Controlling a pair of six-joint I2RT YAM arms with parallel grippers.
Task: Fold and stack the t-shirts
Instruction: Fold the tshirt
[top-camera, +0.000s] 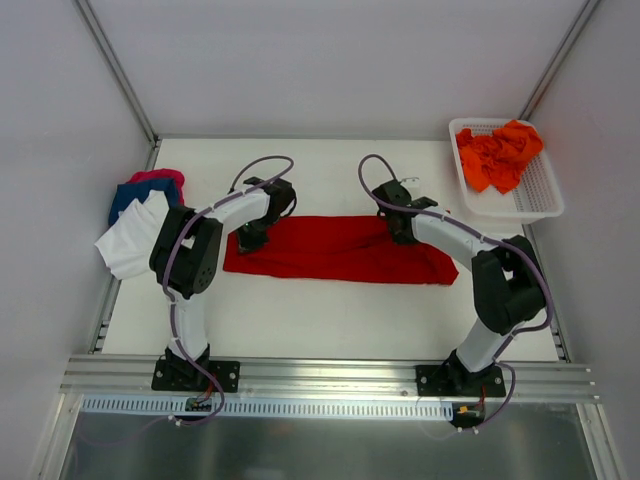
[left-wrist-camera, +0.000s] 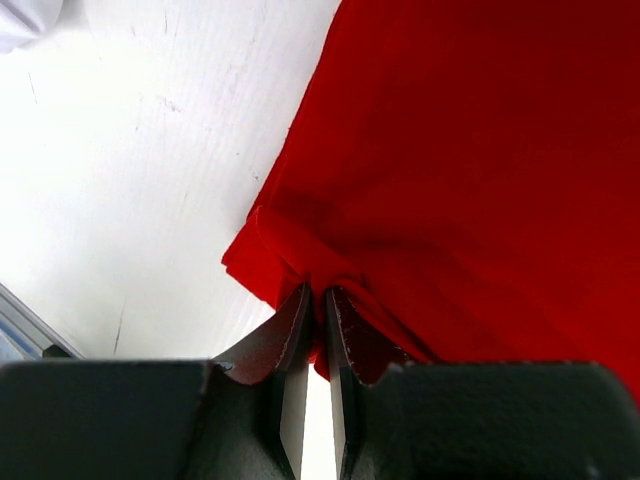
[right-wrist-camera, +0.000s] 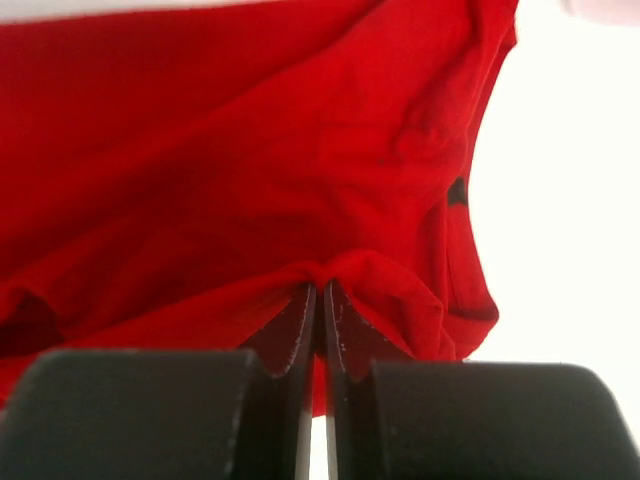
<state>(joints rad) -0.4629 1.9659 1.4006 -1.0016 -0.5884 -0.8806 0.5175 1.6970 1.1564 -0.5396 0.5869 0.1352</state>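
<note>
The deep red t-shirt (top-camera: 340, 250) lies as a long band mid-table (top-camera: 330, 310). The left fingers (left-wrist-camera: 288, 335) are clamped on its near left corner, and the right fingers (right-wrist-camera: 298, 325) on its right half.

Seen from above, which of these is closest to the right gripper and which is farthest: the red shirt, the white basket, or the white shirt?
1. Red shirt: mid-table, pinched in the right gripper.
2. White basket: far right corner, holding orange shirts.
3. White shirt: far left edge of the table.
</note>
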